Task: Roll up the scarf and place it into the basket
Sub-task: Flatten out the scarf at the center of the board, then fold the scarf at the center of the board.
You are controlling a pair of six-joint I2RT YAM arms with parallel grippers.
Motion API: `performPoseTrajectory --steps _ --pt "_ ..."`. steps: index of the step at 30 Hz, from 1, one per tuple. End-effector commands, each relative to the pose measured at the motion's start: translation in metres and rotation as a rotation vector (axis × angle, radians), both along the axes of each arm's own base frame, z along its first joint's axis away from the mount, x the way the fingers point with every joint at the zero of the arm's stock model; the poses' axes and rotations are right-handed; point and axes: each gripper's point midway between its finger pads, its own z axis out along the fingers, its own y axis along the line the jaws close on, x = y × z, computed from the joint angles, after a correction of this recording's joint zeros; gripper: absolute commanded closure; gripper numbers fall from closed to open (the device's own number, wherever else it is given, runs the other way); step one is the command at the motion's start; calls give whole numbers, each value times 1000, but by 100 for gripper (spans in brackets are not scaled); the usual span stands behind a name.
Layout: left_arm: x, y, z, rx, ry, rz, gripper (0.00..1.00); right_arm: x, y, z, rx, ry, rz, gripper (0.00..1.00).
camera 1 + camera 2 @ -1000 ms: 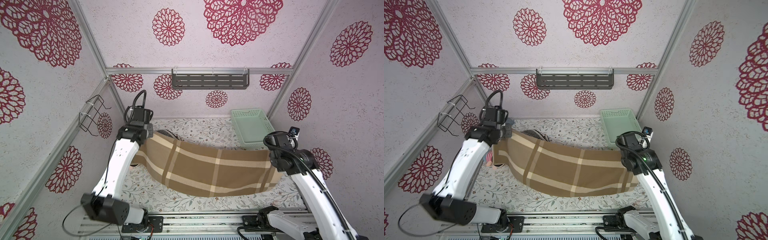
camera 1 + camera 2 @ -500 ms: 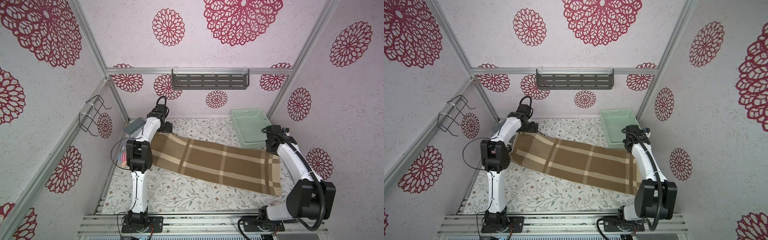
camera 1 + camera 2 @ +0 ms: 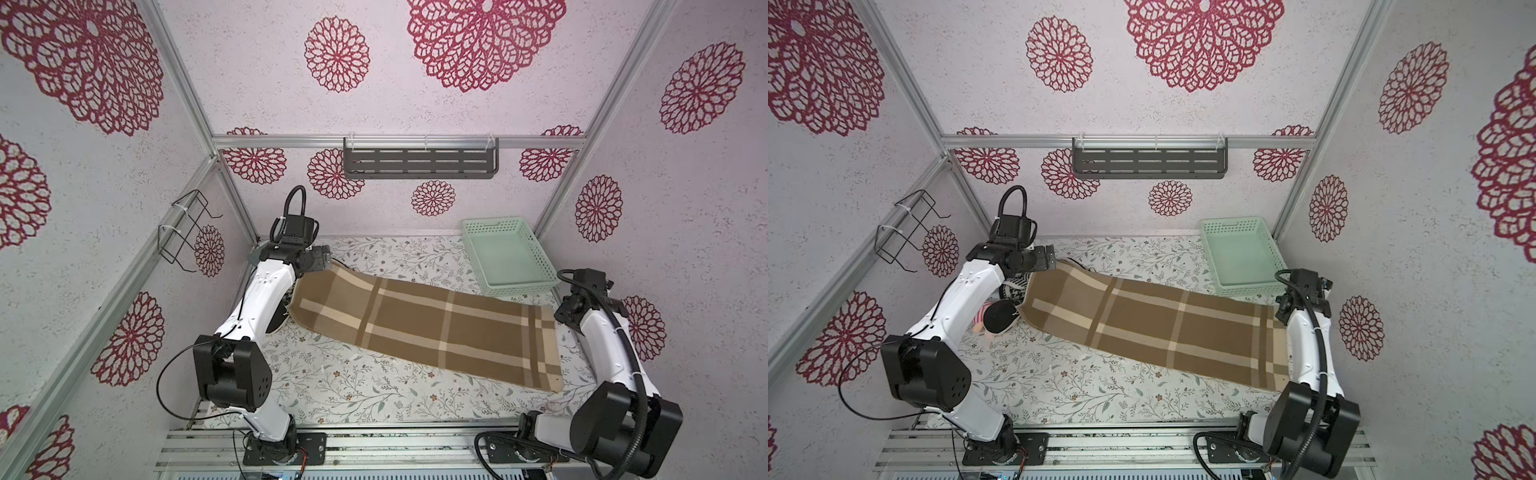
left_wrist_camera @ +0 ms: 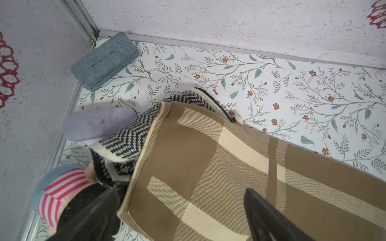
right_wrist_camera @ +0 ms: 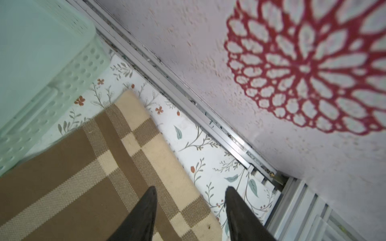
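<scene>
while the scarf (image 3: 424, 328) lies flat on the counter (image 3: 353, 386) beside the basket (image 3: 507, 257) and the left fingers (image 4: 271, 219) and right fingers (image 5: 142, 215) are seen open above its ends, the zigzag knit (image 4: 129, 133) under one end may be rolled in.

Pale, rough-textured walls (image 3: 257, 75) close in the left, far and right sides, scattered with crimson lace-like rosettes (image 3: 337, 54) of several sizes. Aluminium posts (image 3: 183, 87) run up the two far corners, joined by a horizontal bar (image 3: 282, 141) across the far wall. A dark grey slotted shelf (image 3: 419, 163) hangs from that bar, and a black wire rack (image 3: 185, 230) is tied to the left wall's rail. The table (image 3: 332, 386) wears a white covering printed with leafy twigs and small red flowers. Ribbed metal rails (image 3: 415, 446) line its near edge. The light is even, with soft shadows.
</scene>
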Motion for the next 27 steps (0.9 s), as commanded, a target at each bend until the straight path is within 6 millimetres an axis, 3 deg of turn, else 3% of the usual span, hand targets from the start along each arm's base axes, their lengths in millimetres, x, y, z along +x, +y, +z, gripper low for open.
performPoseTrajectory --steps 1,3,6,12,18,23,27 --pt "-13 -48 -15 -77 -2 -87 3 -18 13 -32 139 -13 1 47" --pt "-25 -74 -21 -75 -9 -142 3 -30 15 -49 185 -18 -26 47" --pt "-38 -106 -31 -77 -25 -207 3 -21 25 -50 271 -69 -11 48" --pt "-48 -150 -55 -147 16 -270 3 -28 25 -90 349 -25 -59 48" --pt "-46 -167 -68 -128 52 -291 3 -37 12 -116 328 29 -106 43" --pt "-44 -168 -77 -125 67 -277 3 -40 -1 -124 308 51 -142 39" --pt "-41 -165 -80 -105 74 -261 2 -31 2 -135 352 33 -123 40"
